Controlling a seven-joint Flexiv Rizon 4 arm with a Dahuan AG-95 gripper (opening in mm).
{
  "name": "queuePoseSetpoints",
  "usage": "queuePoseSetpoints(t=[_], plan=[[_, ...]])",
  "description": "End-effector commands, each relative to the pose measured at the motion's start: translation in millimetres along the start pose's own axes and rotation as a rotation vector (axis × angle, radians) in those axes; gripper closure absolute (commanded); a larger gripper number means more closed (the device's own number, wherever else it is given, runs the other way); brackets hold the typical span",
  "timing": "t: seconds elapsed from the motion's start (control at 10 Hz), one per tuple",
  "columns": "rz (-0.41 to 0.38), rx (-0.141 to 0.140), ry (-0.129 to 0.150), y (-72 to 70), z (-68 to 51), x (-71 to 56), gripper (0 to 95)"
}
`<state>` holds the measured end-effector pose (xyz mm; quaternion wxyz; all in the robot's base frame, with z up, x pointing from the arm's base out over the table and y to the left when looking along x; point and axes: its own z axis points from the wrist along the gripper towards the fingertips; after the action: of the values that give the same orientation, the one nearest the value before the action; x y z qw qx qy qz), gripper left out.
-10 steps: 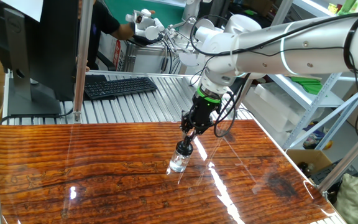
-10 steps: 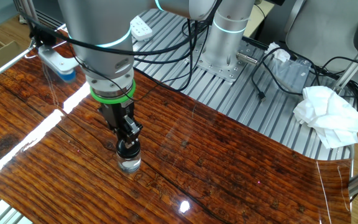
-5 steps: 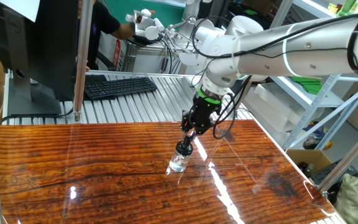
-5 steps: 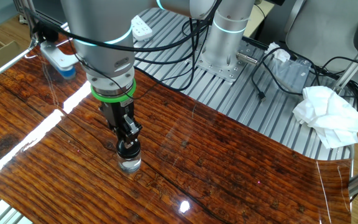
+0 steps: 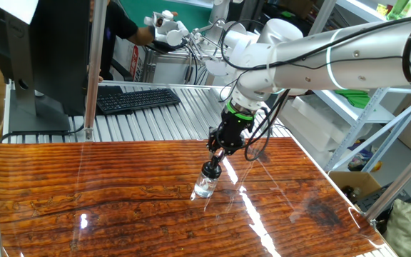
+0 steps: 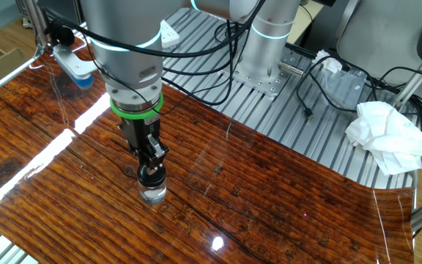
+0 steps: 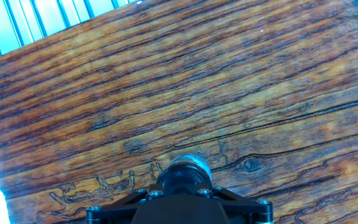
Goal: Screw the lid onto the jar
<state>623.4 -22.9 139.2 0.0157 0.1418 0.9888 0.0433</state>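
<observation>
Lid and jaws: the gripper (image 6: 151, 167) is pointing straight down and the jaws are standing narrow, pinching the small dark lid (image 6: 152, 174) between them; in the hand view the lid (image 7: 185, 178) is showing as a dark round cap right at the fingertips.
Jar: the little clear jar (image 6: 152, 192) is standing upright on the counter (image 6: 269, 191), directly under the lid, with its long axis running up into the gripper's own line.
Lid to jar: the lid is sitting on the jar's mouth, as far as I can tell; how far it is threaded on I cannot tell.
From the other side: the gripper (image 5: 212, 163) is hanging over the jar (image 5: 205, 187), near the middle of the counter (image 5: 84, 193).
What the coming move turns on: I judge it is needing a twist about that upright axis, with lid and jar kept in line so the thread is not crossing.
Nearer arm: only one arm is working here.
Count: one lid, one jar, one gripper.
</observation>
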Motion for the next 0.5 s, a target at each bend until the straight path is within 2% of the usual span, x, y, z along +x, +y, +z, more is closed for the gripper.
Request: queuePoseSetpoints(t=[0.1,0.5], plan=[[-0.018,0.0,0.009,2.0,1.0,0.2,95.0],[-0.047,0.017,0.006,4.1,2.4,0.8,95.0]])
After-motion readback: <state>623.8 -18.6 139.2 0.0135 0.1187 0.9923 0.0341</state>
